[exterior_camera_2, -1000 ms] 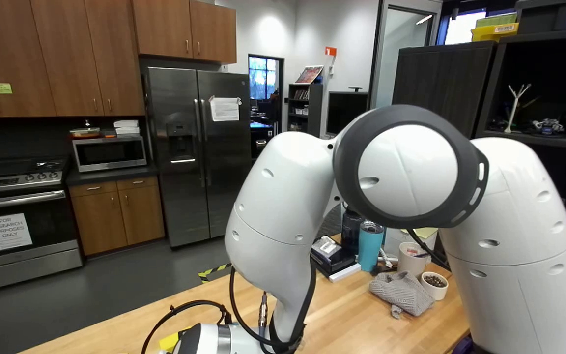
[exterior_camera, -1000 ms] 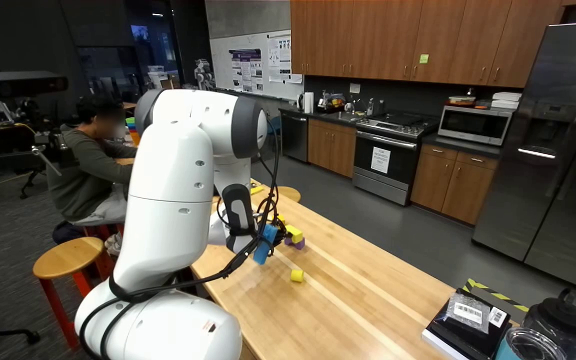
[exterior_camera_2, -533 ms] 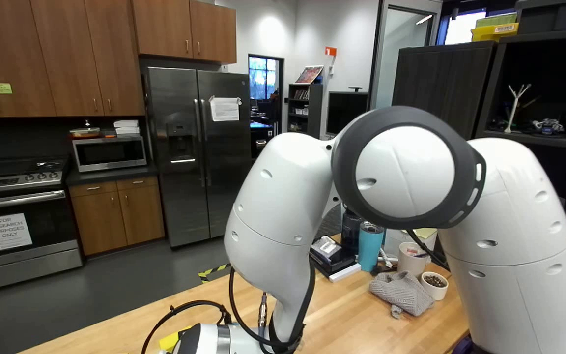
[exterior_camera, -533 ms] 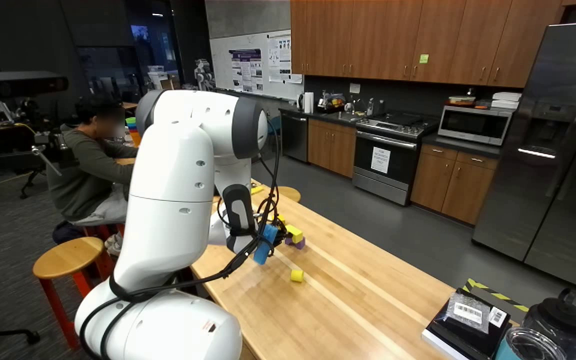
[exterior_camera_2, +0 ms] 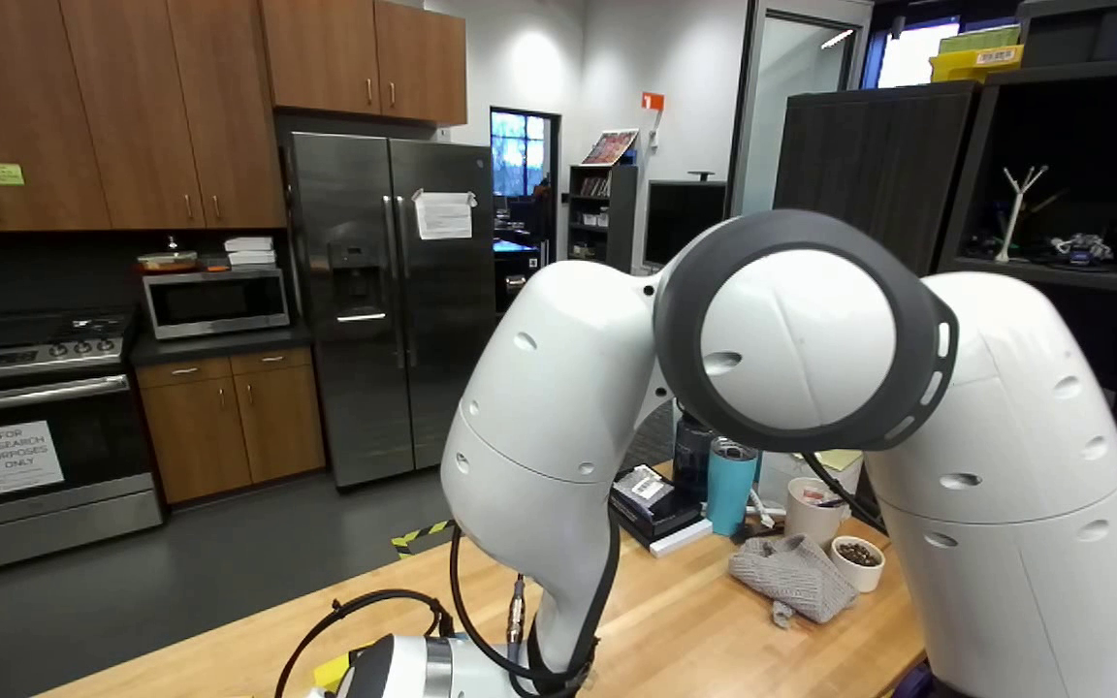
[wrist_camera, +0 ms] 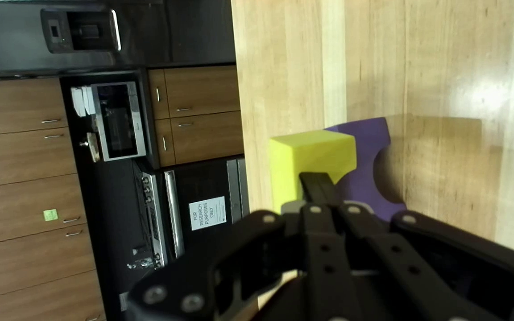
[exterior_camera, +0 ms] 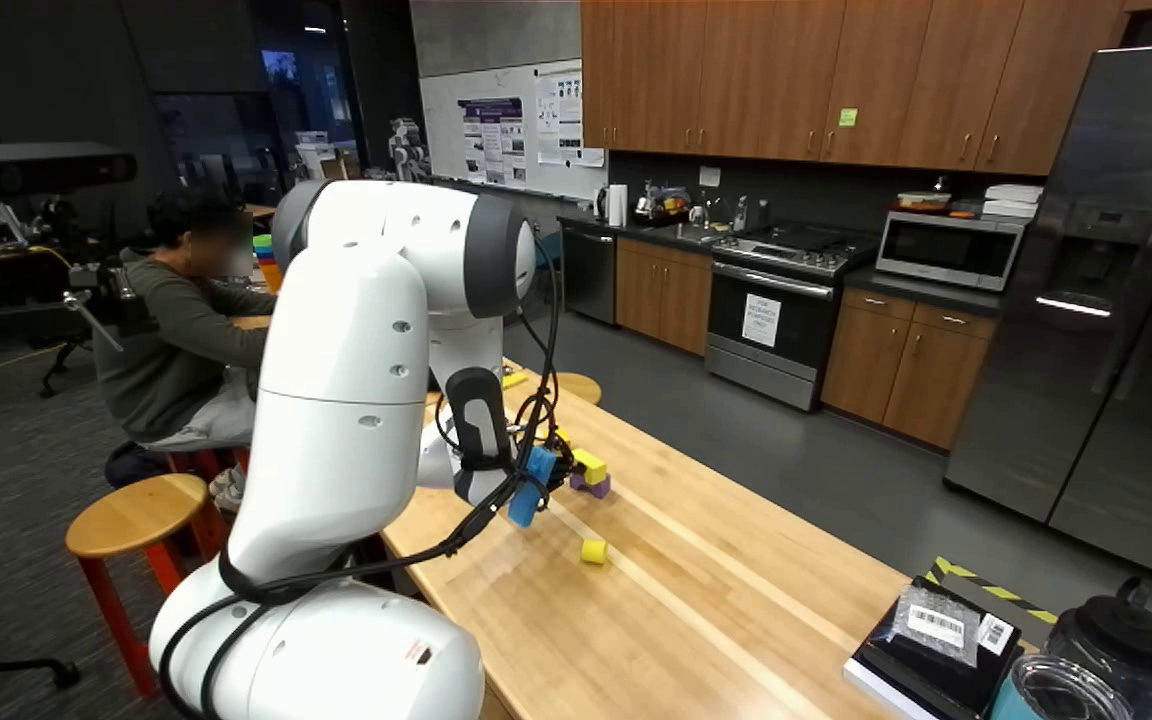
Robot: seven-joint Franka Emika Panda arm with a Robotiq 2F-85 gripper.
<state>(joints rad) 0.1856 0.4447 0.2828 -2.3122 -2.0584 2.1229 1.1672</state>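
Observation:
My gripper (wrist_camera: pixel 318 183) is shut, its two black fingertips together with nothing between them. In the wrist view its tips are in front of a yellow block (wrist_camera: pixel 324 154); I cannot tell whether they touch it. The yellow block rests on a purple arch-shaped block (wrist_camera: pixel 362 174), which stands on the wooden table. In an exterior view the yellow block (exterior_camera: pixel 590 466) and the purple block (exterior_camera: pixel 592 487) are right beside the gripper, which is mostly hidden by cables and a blue piece (exterior_camera: pixel 533 487) on the wrist. A yellow cylinder (exterior_camera: pixel 594 551) lies on the table nearby.
More yellow pieces (exterior_camera: pixel 514 380) lie further along the table (exterior_camera: pixel 676 600). Black boxes (exterior_camera: pixel 936 640), a dark bottle and a teal tumbler (exterior_camera_2: pixel 731 485) stand at the table's end, with a grey cloth (exterior_camera_2: pixel 793 579) and a small bowl (exterior_camera_2: pixel 857 562). A person (exterior_camera: pixel 186 330) sits beyond the arm.
The arm has shifted only very slightly. The gripper stays beside the yellow and purple blocks, which show no clear movement.

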